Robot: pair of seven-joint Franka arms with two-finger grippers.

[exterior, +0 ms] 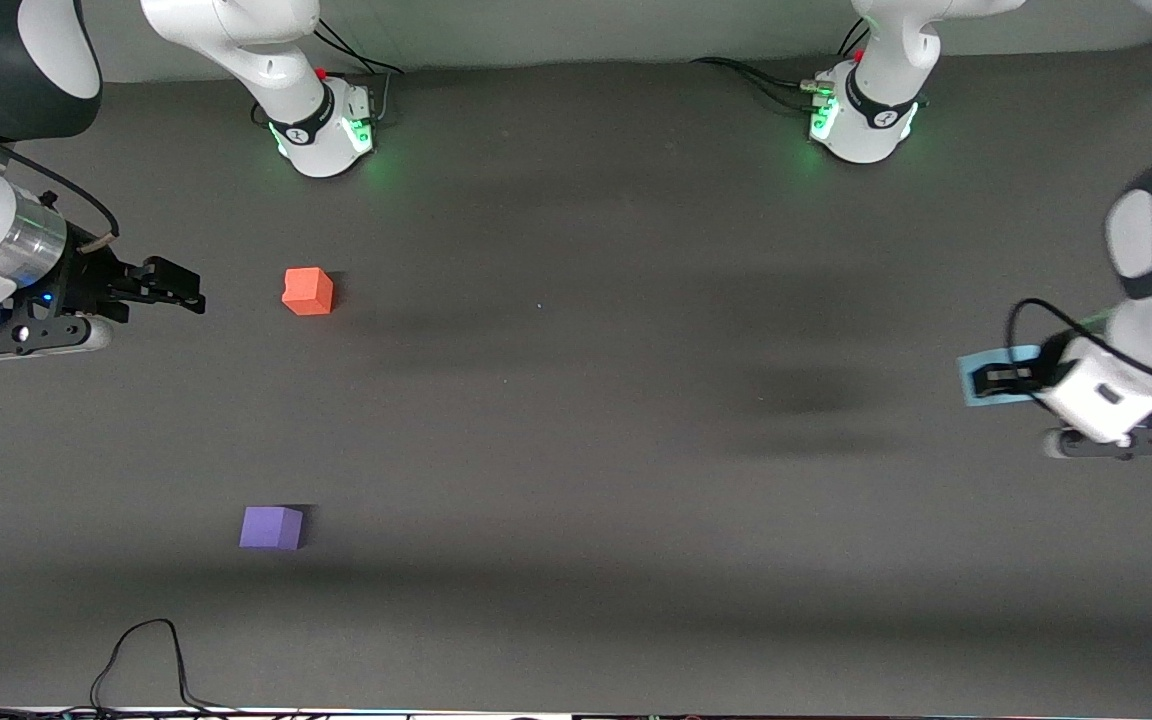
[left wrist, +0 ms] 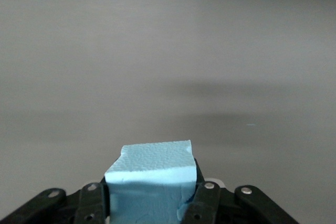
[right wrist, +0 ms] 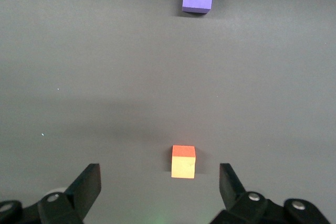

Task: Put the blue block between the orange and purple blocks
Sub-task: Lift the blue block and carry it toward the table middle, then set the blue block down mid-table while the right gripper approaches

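A: Holding the blue block (left wrist: 149, 179) firmly, the left gripper (exterior: 998, 381) is hanging over the table (exterior: 576, 430) near the edge at the left arm's end, its jaws clamped on the block's two sides — so the carry is the step in hand, I would judge.

B: Then how is it doing that well?

A: By keeping the clamp steady and travelling level toward the right arm's end of the table, where the gap is waiting. The orange block (exterior: 308, 291) is sitting nearer the robots' edge, and the purple block (exterior: 271, 527) is sitting nearer the camera's edge, well apart, with bare table between them. I am thinking the block should be going down squarely on the line joining the two, about midway, and the jaws should be parting only once it is resting flat.

B: And the right gripper (exterior: 176, 285)?

A: It is waiting over the edge at the right arm's end, beside the orange block, jaws standing apart and gripping nothing — close enough that the incoming arm should be approaching with care.

B: Counting, largest first?

A: Two arms, two grippers, then three equal cubes — one orange, one purple, one blue.
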